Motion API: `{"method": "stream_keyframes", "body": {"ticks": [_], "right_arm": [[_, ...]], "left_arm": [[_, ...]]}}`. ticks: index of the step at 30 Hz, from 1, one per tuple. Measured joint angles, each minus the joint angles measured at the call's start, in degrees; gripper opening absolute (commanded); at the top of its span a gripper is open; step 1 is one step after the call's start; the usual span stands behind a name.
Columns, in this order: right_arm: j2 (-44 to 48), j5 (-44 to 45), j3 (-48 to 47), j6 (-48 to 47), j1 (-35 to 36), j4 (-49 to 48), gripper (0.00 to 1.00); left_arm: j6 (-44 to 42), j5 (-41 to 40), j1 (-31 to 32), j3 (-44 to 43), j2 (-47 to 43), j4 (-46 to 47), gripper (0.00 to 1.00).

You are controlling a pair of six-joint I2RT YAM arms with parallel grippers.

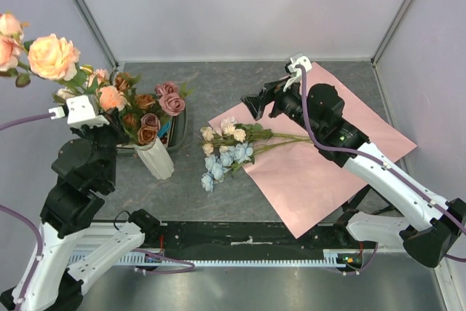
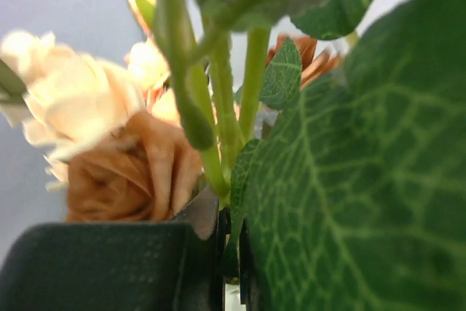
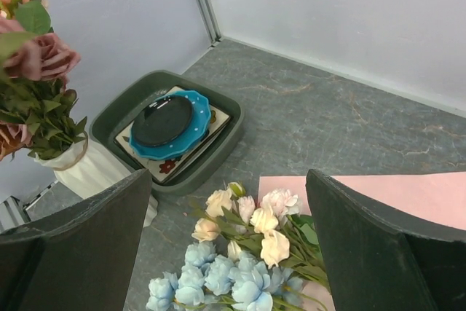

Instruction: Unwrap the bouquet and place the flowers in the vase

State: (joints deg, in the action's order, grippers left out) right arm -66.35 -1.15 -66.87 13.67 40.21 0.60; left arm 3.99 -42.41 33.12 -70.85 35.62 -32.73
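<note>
Left jaws: closed on the green stems (image 2: 218, 129) of the peach roses (image 1: 52, 56), which are held raised at the far left, above and to the left of the vase (image 1: 157, 159).

Vase: standing on the tabletop (image 1: 233, 85), just in front of the dark green tray (image 3: 222, 147). Mauve and brown roses (image 1: 172, 101) are seated in it.

Right jaws: spread wide and empty, hovering over the cream and blue flowers (image 1: 224, 152). These are lying with heads on the tabletop and stems across the unfolded pink paper sheet (image 1: 328, 172).
</note>
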Motion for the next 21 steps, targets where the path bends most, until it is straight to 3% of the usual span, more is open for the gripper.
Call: {"method": "stream_keyframes", "body": {"ticks": [6,12,14,16,17,19,21], "right_arm": [[0.0,0.0,0.3,0.0,-0.3,0.1,0.95],[0.0,0.0,0.9,0.0,-0.4,0.3,0.95],[0.0,0.0,1.0,0.0,-0.4,0.3,0.95],[0.0,0.0,1.1,0.0,-0.5,0.3,0.95],[0.0,0.0,1.2,0.0,-0.5,0.3,0.95],[-0.2,0.0,1.5,-0.1,-0.6,0.3,0.95],[-0.8,0.0,1.6,-0.7,-0.7,0.8,0.95]], "left_arm": [[4.3,-3.8,0.0,13.2,-5.4,4.0,0.02],[7.7,-5.8,0.0,20.9,-5.8,6.3,0.02],[9.0,-6.4,0.0,22.6,-5.9,6.9,0.07],[10.3,-7.0,0.0,24.0,-6.1,7.2,0.19],[11.1,-7.2,0.0,24.7,-6.3,7.3,0.44],[12.1,-7.5,0.0,25.0,-6.8,6.8,0.7],[13.2,-7.1,0.0,24.8,-7.7,5.3,0.86]]}}
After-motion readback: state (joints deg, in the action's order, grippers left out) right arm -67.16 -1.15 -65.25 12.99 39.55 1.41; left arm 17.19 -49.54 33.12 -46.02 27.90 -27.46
